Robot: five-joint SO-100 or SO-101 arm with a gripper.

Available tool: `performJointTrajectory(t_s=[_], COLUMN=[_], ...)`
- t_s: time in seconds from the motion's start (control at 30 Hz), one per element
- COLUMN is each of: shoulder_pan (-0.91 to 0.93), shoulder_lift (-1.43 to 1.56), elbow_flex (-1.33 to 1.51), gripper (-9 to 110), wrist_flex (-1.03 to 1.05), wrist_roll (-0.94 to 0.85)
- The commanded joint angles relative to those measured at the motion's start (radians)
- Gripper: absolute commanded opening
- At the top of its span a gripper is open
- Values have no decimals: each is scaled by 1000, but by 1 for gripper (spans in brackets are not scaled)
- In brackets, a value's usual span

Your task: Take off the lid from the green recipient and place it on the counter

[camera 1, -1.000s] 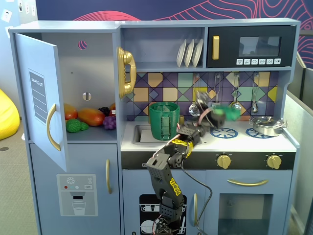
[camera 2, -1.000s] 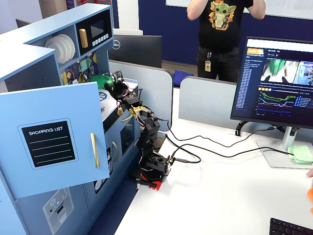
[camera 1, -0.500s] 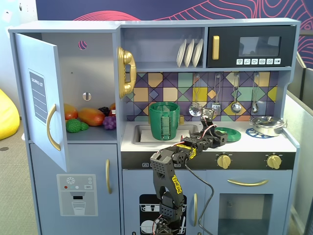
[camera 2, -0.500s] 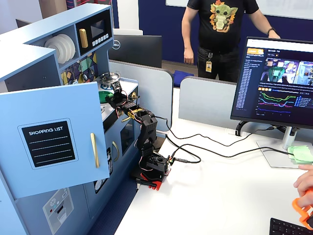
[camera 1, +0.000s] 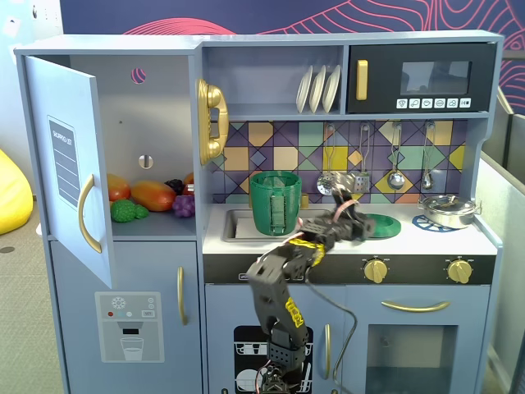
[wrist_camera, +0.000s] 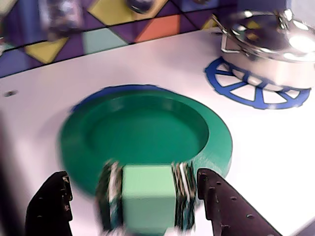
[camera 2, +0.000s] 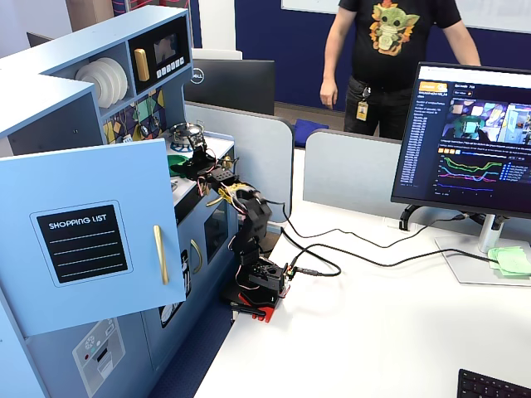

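Fingers (wrist_camera: 147, 206) spread wide, gripping nothing, poised over green lid (wrist_camera: 147, 132) lying flat on white bench (wrist_camera: 147, 64).

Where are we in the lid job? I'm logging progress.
Done: the green recipient stands open in the sink, and the lid lies upside down on the counter. In hand: the gripper hovers open above it. Left: back away.

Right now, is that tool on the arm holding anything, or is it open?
Tool: open, holding nothing; its black fingers stand apart on either side of the lid, which lies flat on the counter.
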Motion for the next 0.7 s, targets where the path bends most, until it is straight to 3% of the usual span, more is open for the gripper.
performJointTrajectory(t_s=[0.0, 0.23, 0.37, 0.43, 0.67], shoulder_pan=[-66, -301, -402, -430, -522], shoulder_lift=[333, 729, 894, 948, 1071], elbow_flex=[-57, 284, 581, 729, 1054], gripper=[20, 13, 7, 3, 1], wrist_flex=[405, 974, 1025, 1022, 986], wrist_roll=[-15, -66, 77, 48, 193])
